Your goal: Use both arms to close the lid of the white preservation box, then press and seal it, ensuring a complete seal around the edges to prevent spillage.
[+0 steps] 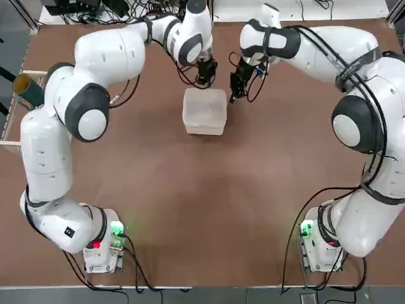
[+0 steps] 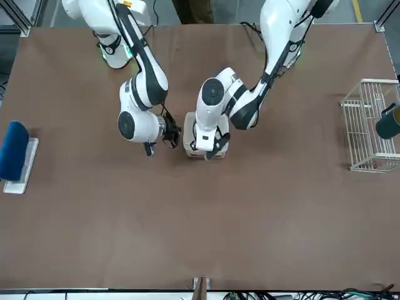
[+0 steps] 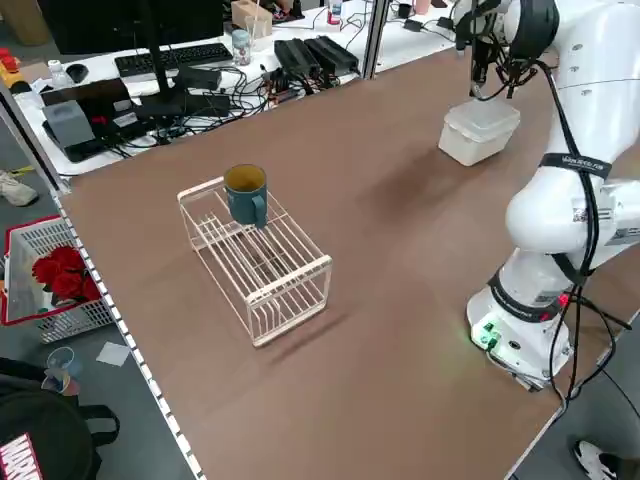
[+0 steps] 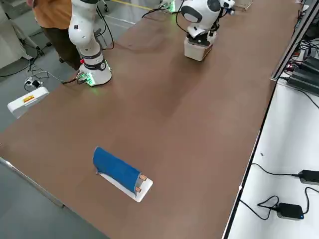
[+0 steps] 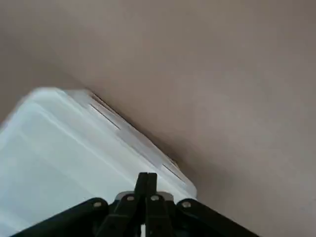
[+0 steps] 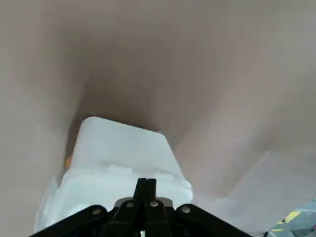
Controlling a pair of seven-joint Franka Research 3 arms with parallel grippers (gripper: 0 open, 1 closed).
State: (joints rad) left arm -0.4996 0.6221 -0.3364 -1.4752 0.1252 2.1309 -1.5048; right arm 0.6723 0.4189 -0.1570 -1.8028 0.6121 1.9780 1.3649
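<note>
The lid (image 3: 487, 115) lies over the top of the white box (image 3: 467, 145), so the closing part of the work looks mostly done, but the pressing and sealing cannot be called finished. The box stands on the counter (image 1: 158, 190), under the left gripper (image 5: 147, 176) and just beside the right gripper (image 6: 146, 181). The left gripper is at the edge of the lid that is far from the arm bases; its two fingers are fully together, and nothing is held between them. The right gripper, at the box's right side, is also fully shut and has hold of nothing. With fingers in this form, both seem prepared for pushing down, not for grasping. I cannot tell if either gripper really touches the plastic. Near the left gripper, a side flap (image 5: 126, 133) runs along the edge of the lid, and I cannot tell if it is locked. The edge hidden behind the grippers is also not possible to judge. In my opinion, what is left is to press firmly around the whole rim, corners included, and to make sure that every side is sealed. If only one side is pressed, the opposite edge could lift or the light box could slide away from the grippers.
</note>
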